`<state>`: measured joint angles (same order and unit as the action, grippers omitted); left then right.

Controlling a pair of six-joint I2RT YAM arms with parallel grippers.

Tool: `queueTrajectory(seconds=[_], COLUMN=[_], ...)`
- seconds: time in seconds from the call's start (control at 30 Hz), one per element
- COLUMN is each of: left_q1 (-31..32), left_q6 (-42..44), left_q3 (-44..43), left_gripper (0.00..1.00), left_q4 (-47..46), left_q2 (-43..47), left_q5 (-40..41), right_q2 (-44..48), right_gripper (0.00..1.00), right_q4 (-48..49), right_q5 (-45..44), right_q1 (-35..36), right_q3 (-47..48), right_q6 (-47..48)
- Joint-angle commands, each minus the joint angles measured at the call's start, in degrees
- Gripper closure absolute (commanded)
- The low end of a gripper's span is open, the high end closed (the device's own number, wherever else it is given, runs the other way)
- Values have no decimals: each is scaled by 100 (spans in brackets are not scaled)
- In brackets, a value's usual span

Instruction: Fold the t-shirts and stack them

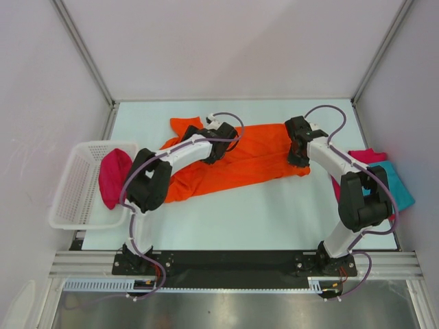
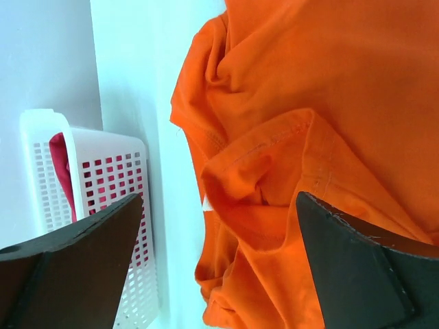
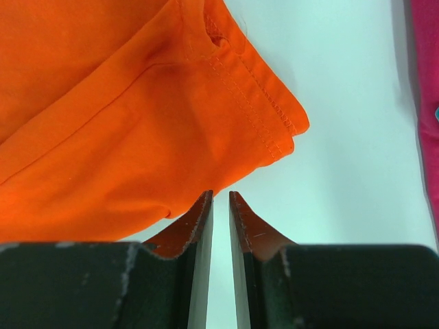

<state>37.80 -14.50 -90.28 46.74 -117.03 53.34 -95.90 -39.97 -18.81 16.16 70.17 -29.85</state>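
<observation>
The bright orange t-shirt [image 1: 254, 161] lies crumpled and spread across the middle of the table. My left gripper [image 1: 221, 147] hovers over its upper left part, jaws wide open and empty; the wrist view shows the rumpled collar and folds [image 2: 309, 82] between the fingers [image 2: 219, 205]. My right gripper [image 1: 298, 154] is at the shirt's right end, jaws almost together with a thin gap and nothing in them [image 3: 219, 195]; the hemmed edge [image 3: 137, 103] lies just beyond the tips. A crimson tee [image 1: 113, 177] sits in the basket. A teal tee [image 1: 398, 188] and another crimson tee [image 1: 367, 156] lie at the right.
The white mesh basket [image 1: 72, 192] stands at the left table edge and also shows in the left wrist view [image 2: 110, 178]. Walls enclose the table at left, back and right. The crimson tee's edge [image 3: 429, 82] shows at the right in the right wrist view.
</observation>
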Motion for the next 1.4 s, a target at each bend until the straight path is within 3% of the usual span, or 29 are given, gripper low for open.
queueTrajectory(seconds=[0.0,0.33,0.63,1.13,1.37], left_q1=[17,586,905,-193,-423], left_q6=[-245,-896,-1231,-475,-334], left_q3=[80,1354,1514,1144,820], left_gripper=[0,1,0,0,1], left_q4=[265,353,450,-103,-183], left_q2=[136,1120,990,366,164], left_q5=[-34,-413,-360,-201,-219], right_q2=[238,194,185,414,317], right_gripper=[79,79,79,79,80], right_q4=[85,138,103,-64,-55], right_q5=[-62,-18,-35,-316,-281], right_q1=[-8,53,150,45,115], right_q3=[-65,-65,-30,-100,-65], right_q6=[58,32,5,120,111])
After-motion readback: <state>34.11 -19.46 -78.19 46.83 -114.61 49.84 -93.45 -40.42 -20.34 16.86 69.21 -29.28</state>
